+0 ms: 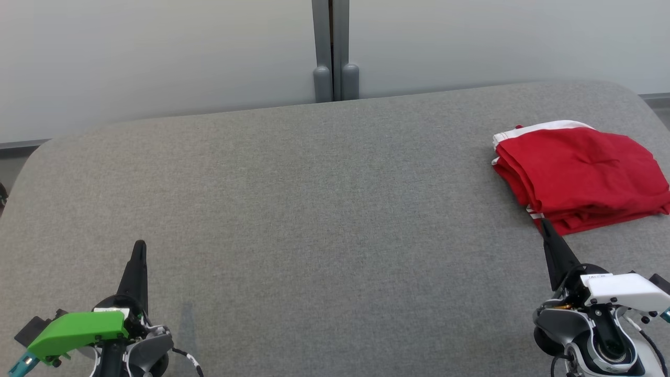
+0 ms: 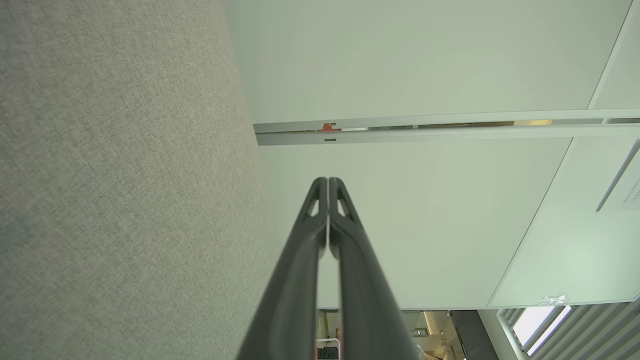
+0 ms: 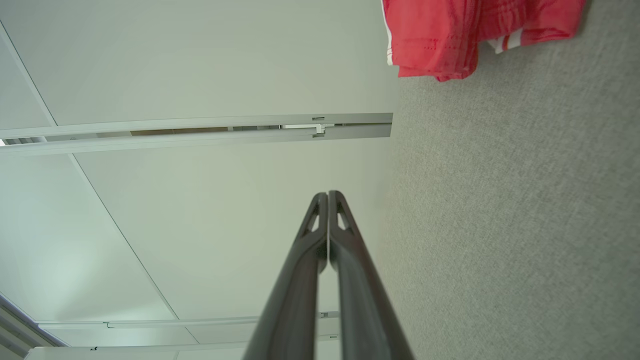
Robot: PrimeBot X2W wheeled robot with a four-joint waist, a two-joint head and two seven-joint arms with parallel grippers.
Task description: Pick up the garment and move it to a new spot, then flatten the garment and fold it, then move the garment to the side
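The garment (image 1: 581, 175) is red with white trim and lies folded in a neat stack at the far right of the grey table (image 1: 314, 209). In the right wrist view the garment (image 3: 450, 35) shows at the top edge. My right gripper (image 1: 544, 224) is shut and empty, its tip just short of the stack's near edge; whether it touches the cloth I cannot tell. Its fingertips (image 3: 328, 196) are pressed together. My left gripper (image 1: 139, 246) is at the lower left, shut with nothing in it, fingertips (image 2: 328, 182) closed.
A pale wall with a grey vertical post (image 1: 332, 52) runs behind the table's far edge. The table's corners are rounded. Open grey surface lies between the two grippers and across the middle.
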